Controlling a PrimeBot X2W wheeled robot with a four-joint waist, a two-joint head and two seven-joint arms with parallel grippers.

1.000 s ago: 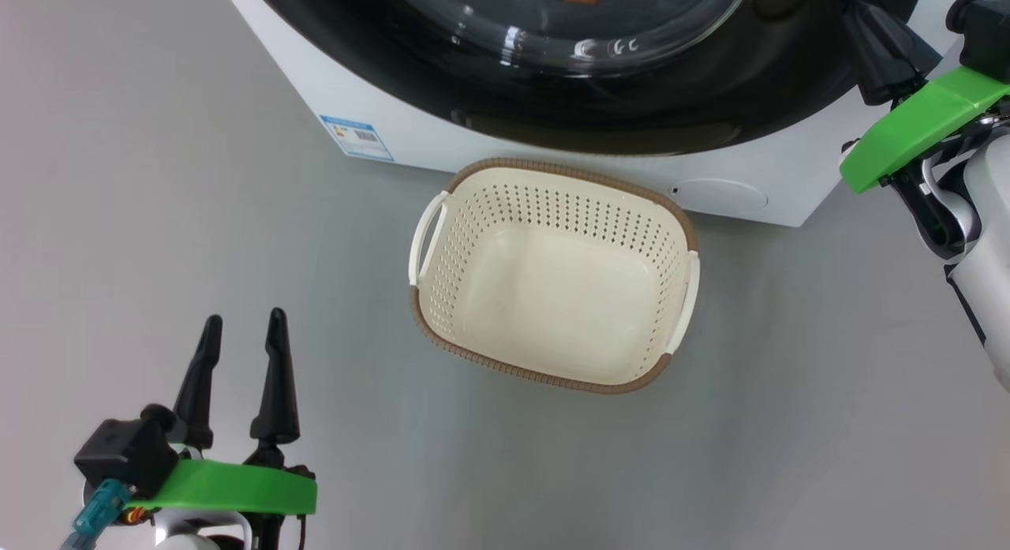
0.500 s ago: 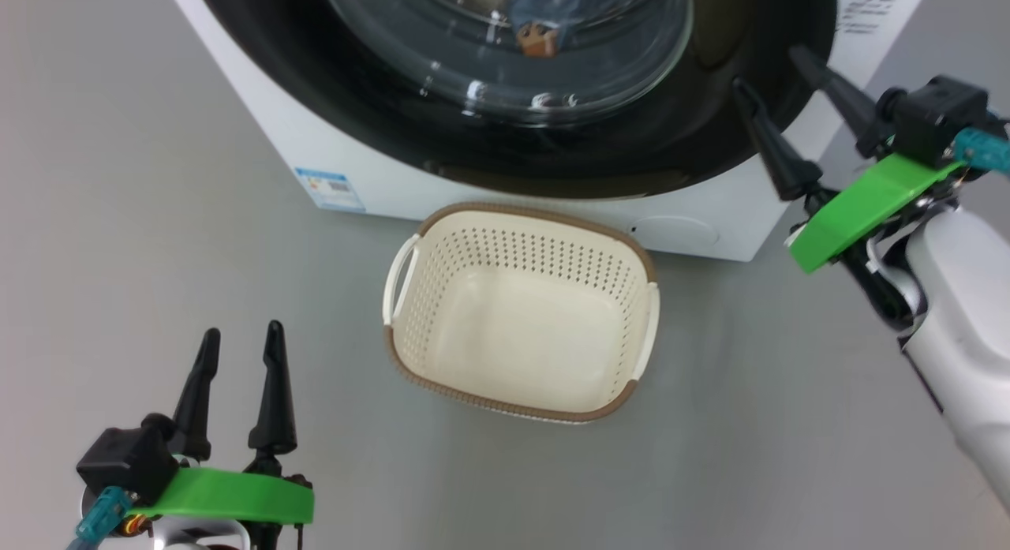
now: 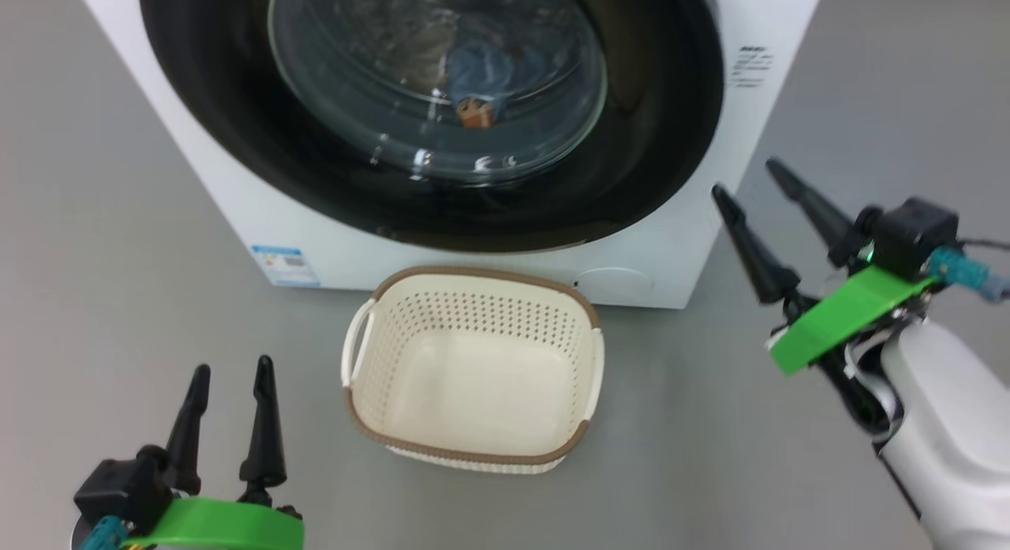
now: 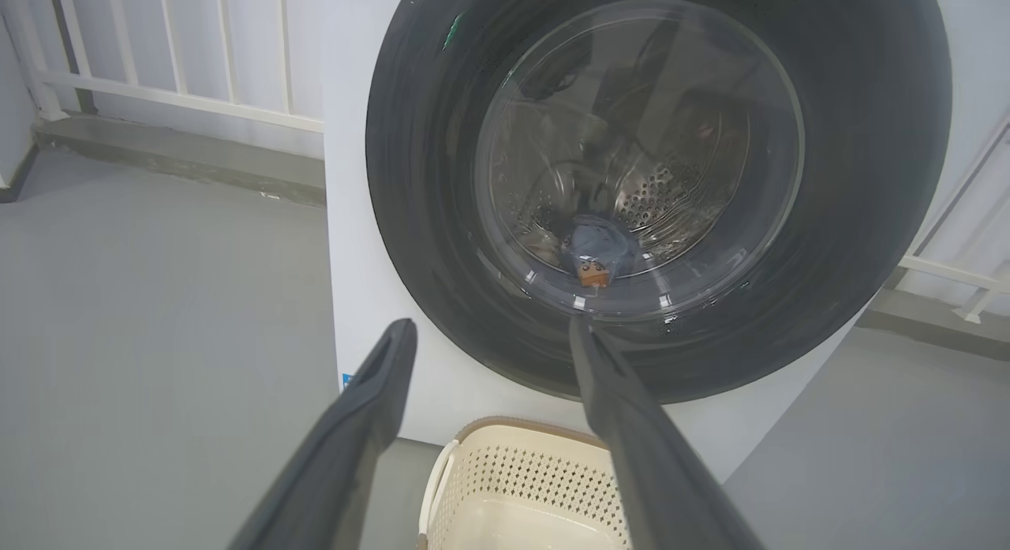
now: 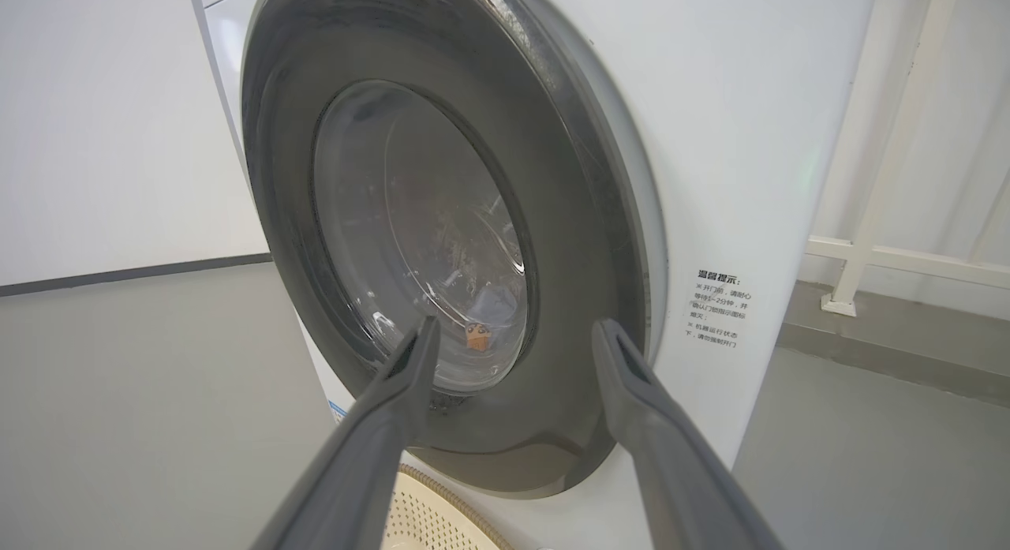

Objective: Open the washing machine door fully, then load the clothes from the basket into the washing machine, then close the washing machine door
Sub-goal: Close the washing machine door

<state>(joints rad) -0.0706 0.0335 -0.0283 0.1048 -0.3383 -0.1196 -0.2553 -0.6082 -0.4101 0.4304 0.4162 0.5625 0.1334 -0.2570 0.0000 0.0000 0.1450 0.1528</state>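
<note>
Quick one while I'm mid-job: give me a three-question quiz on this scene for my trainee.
1. True or false: the basket holds a garment.
2. Where are the clothes? A) in the basket B) inside the washing machine, behind the shut washing machine door C) hanging over the basket's rim
3. In a few words: how do the left gripper and the right gripper stand, and what do they hold?
Key: 1 false; 2 B; 3 both open, holding nothing.
</note>
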